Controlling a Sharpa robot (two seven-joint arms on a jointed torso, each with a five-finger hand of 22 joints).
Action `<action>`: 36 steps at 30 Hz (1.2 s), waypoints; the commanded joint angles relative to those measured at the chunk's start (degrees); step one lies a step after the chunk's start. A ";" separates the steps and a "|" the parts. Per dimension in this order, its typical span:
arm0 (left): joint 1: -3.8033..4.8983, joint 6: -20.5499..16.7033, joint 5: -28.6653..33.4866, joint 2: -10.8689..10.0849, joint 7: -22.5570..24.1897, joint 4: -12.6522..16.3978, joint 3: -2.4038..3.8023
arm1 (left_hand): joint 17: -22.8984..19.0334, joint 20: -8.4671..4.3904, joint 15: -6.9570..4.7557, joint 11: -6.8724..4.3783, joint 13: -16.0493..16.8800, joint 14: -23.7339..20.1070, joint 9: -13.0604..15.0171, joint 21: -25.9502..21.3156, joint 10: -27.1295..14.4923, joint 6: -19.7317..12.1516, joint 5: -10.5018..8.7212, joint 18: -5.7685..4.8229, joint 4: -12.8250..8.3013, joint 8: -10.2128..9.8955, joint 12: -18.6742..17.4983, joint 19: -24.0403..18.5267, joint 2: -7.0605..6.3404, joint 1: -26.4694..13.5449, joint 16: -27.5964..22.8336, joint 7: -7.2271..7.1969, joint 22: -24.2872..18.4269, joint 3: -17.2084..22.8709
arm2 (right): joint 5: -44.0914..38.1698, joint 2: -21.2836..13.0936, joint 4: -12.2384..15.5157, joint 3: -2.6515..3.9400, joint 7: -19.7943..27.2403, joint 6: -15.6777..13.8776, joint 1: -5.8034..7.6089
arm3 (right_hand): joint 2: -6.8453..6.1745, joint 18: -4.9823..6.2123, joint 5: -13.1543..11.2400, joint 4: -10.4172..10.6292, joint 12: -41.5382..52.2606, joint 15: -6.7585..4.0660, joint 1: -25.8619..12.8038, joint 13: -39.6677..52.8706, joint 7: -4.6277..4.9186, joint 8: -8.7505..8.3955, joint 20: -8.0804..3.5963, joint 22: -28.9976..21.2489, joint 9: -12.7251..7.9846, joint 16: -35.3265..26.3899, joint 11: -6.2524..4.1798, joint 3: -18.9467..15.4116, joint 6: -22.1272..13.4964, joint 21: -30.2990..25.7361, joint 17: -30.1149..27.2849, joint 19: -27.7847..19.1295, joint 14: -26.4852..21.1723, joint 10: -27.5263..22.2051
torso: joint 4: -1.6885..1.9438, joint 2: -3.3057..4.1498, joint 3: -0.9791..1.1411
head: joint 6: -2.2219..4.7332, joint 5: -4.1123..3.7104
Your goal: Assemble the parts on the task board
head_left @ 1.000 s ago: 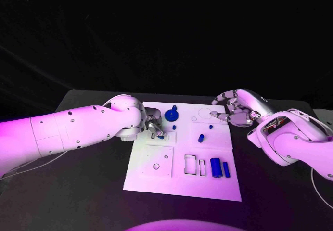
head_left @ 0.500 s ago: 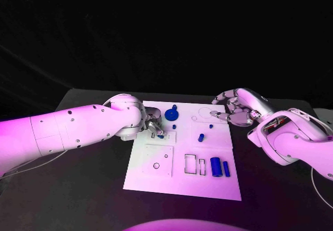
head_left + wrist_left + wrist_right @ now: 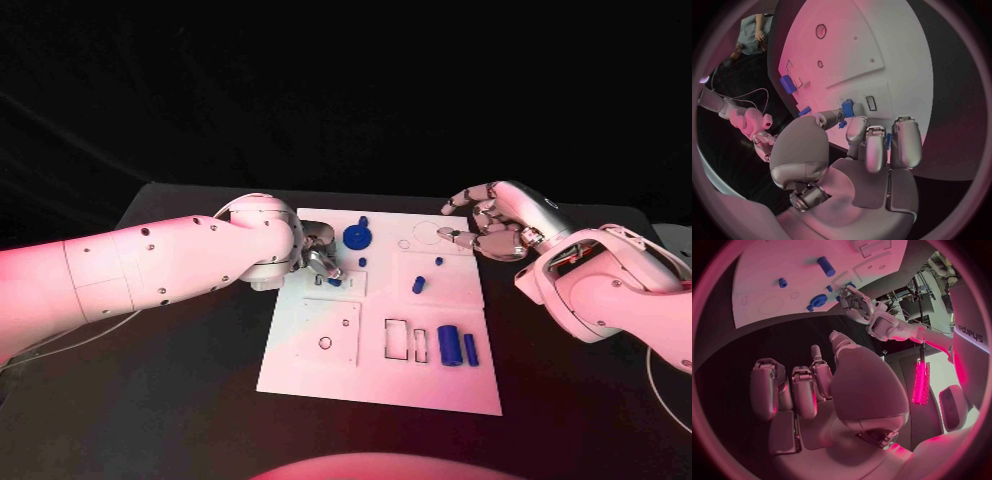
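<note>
Blue peg (image 3: 847, 107) sits pinched in my left hand (image 3: 319, 262) over the white board's (image 3: 346, 375) small slot, unmoved this past second; seating seems unfinished. My right hand (image 3: 488, 232) hovers loosely curled, holding nothing.

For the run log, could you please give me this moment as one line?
left hand: pinching small blue part over task board | right hand: empty, fingers curled, at board's far right corner | blue cylinder: lying on board

Head cam looks down on the task board (image 3: 382, 340); wrist cams sit close behind each hand, both sharing the board.
</note>
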 commanded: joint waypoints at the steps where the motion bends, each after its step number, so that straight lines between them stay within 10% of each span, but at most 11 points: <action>1: -0.19 1.37 -0.03 0.01 -0.05 -0.08 -0.15 | 15.09 0.15 -0.42 -0.04 0.12 6.05 -0.09 0.39 0.46 2.43 0.10 -0.60 0.29 0.10 0.42 0.45 -0.18 -0.88 0.20 -1.91 0.09 -0.23 | 0.01 0.02 -0.02 0.00 0.56 -0.34 -0.06 | 0.17 0.72 0.33 0.06 -0.09 -0.40 -0.72 4.48 -0.15 0.23 -0.36 7.62 -0.08 0.19 -0.10 0.34 0.12 -0.10 15.09 0.05 6.18 -0.08 | -0.02 -0.03 -0.01 | -0.04 -0.01; 36: -0.18 0.72 -0.03 0.28 0.03 -0.46 -0.12 | 15.09 -0.01 -0.56 -0.19 0.48 6.05 -0.34 0.58 0.90 3.54 0.00 -0.72 3.66 0.11 0.81 0.82 -0.53 -5.53 0.20 -2.09 0.64 -4.03 | 0.87 -0.02 -0.10 0.00 0.58 -0.99 -0.10 | 0.23 0.94 0.15 0.09 -0.74 -0.38 -3.25 3.87 -0.13 0.36 -0.36 7.07 -0.23 -0.05 -0.07 0.12 -0.36 -1.17 14.45 -0.42 6.01 -0.68 | -0.02 0.00 -0.01 | -0.15 -0.18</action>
